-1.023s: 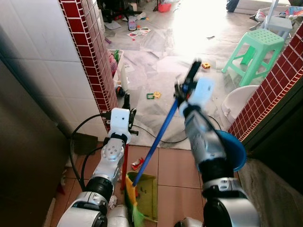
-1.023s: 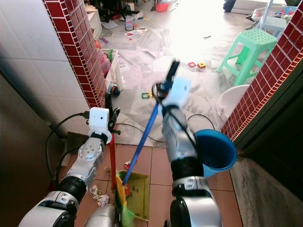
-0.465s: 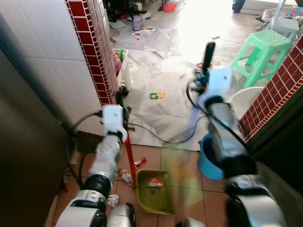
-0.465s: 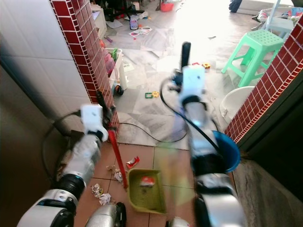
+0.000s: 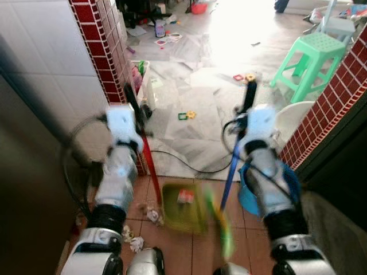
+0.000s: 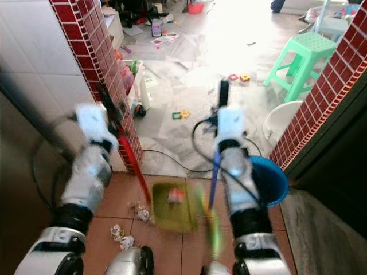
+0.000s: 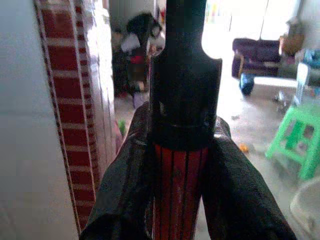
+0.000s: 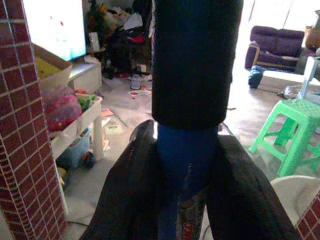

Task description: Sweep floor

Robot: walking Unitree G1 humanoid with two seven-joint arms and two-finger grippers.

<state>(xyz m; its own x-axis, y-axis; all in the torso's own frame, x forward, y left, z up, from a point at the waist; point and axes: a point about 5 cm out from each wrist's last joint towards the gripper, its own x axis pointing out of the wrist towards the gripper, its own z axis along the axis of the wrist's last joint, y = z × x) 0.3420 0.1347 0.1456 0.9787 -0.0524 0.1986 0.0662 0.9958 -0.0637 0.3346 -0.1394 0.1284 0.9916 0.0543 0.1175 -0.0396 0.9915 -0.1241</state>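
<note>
Left gripper (image 7: 182,165): my two black fingers are clamped round the red dustpan handle (image 5: 150,172), one finger on each side of it; I see it held up beside the red brick pillar (image 5: 109,51).
Dustpan (image 5: 182,206): one, yellow-green, blurred and lifted a little off the terracotta floor (image 5: 189,246) at the foot of its red handle, with one red-and-white scrap (image 5: 184,196) lying in it.
Paper scraps (image 5: 136,243): I count about three crumpled white bits on the tiles left of the dustpan, near my left arm; blur keeps me from a firmer count.
Black cable (image 5: 189,166): one, lying along the edge where the terracotta tiles meet the pale floor.
Right gripper (image 8: 187,175): both fingers closed on the blue broom handle (image 5: 232,172), just under its black end grip (image 8: 195,60).
Broom (image 5: 221,226): one, its blue handle running down from my right gripper; the green-yellow bristles are blurred and sit just right of the dustpan, at its right edge.
Blue bucket (image 5: 289,180): one, on the floor close behind my right arm, against the right-hand brick wall (image 5: 338,97).
White basin (image 5: 289,123): one, beyond the bucket.
Green stool (image 5: 309,60): one, standing farther out on the pale floor.
Small toys (image 5: 186,116): a few scattered well beyond the dustpan.
</note>
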